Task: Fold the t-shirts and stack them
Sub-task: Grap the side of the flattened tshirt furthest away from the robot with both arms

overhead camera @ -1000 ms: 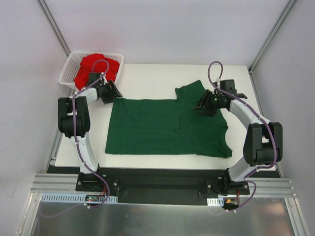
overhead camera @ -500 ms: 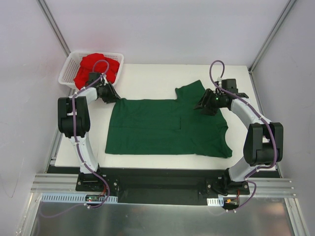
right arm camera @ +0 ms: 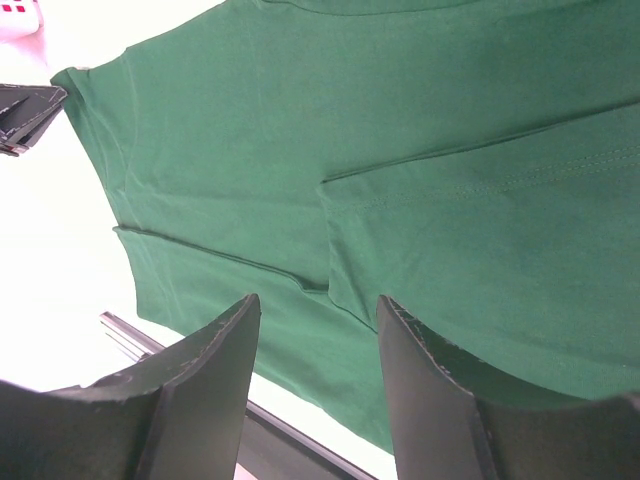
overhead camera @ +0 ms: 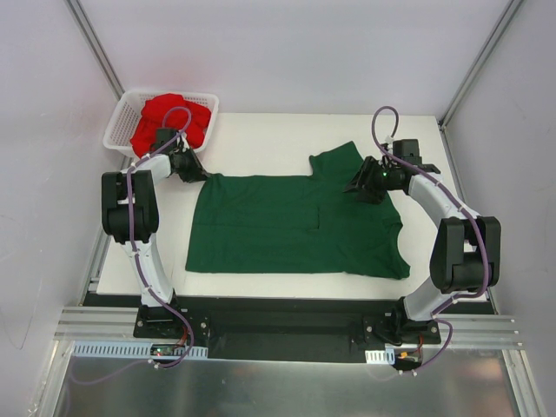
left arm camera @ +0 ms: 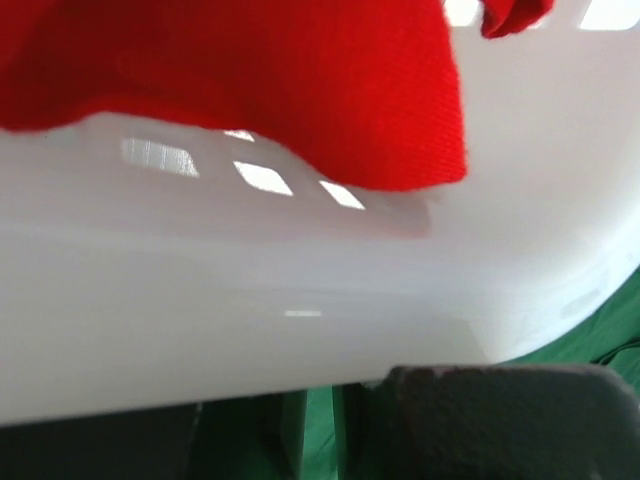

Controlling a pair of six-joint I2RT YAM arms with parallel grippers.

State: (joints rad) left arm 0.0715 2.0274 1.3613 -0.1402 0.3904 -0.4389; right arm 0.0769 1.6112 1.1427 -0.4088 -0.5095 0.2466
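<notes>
On a white worktop (overhead camera: 261, 130), the green t-shirt (overhead camera: 287, 230) lies flat at centre; the red t-shirt (overhead camera: 174, 117) waits in the basket (overhead camera: 117, 135) at 10 o'clock. The first fold seems in hand. The left tool (overhead camera: 195, 170) is at the shirt's 10 o'clock corner, grip impossible to tell. The right tool (overhead camera: 360, 186) hovers parted at 2 o'clock. Next: pinch both corners and lift together.

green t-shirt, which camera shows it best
The top external view: the whole green t-shirt lies spread flat. The right wrist view shows only part of its cloth close up; the left wrist view just green slivers below the basket.
</notes>
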